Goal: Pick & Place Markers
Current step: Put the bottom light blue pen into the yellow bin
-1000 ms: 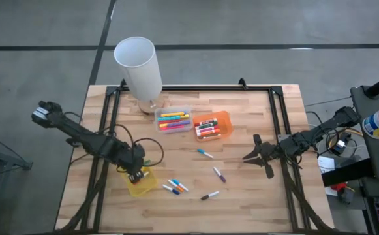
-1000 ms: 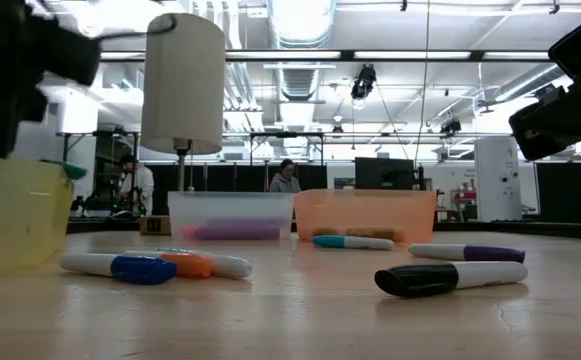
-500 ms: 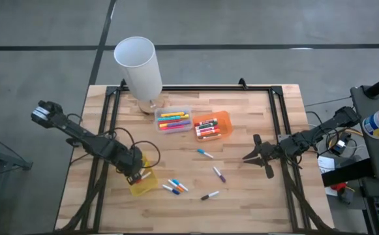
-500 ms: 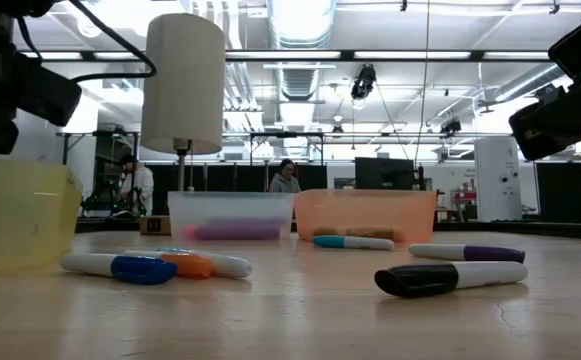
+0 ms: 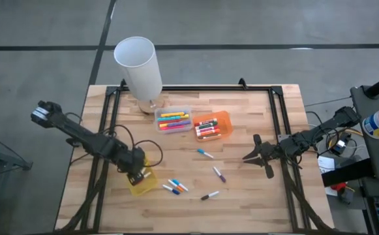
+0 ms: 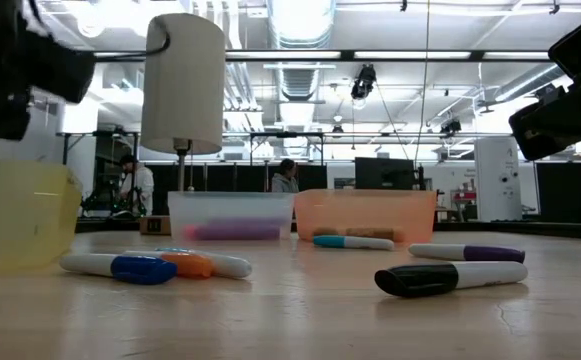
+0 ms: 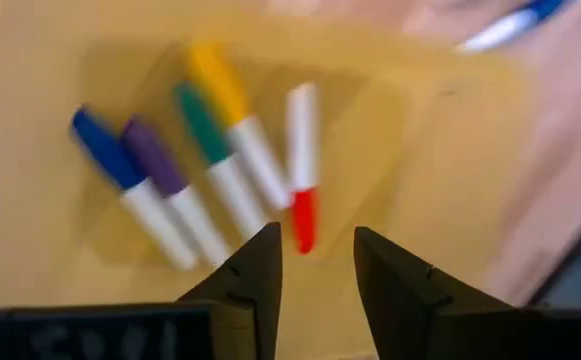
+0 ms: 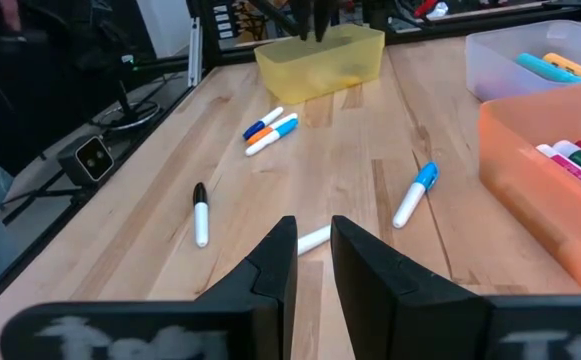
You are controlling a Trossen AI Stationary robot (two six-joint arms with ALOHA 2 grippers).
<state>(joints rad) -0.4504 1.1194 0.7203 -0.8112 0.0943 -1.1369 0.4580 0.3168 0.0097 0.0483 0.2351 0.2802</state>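
My left gripper [image 5: 137, 173] hangs open above the yellow tray [image 5: 145, 185], fingers pointing down. Several markers lie flat on the tray floor below it: blue [image 7: 105, 150], purple [image 7: 150, 158], green [image 7: 200, 120], yellow [image 7: 218, 78] and red [image 7: 302, 150]. The red marker's cap end lies beneath the gap between the fingers [image 7: 255, 265]; nothing is between them. More markers lie loose on the table: teal [image 5: 205, 153], purple [image 5: 219, 174], black [image 5: 209, 195], and blue and orange [image 5: 174, 186]. My right gripper [image 5: 251, 156] waits at the table's right, slightly open, holding nothing.
A clear tray [image 5: 173, 121] and an orange tray [image 5: 213, 125], both holding markers, sit at the table's far middle. A tall white cylinder [image 5: 139, 65] stands at the far left. Bare wood lies between the loose markers and the near edge. People show in the room behind.
My left gripper has stayed over the yellow tray and tipped a little. A white-bodied marker still lies in the tray beside it.
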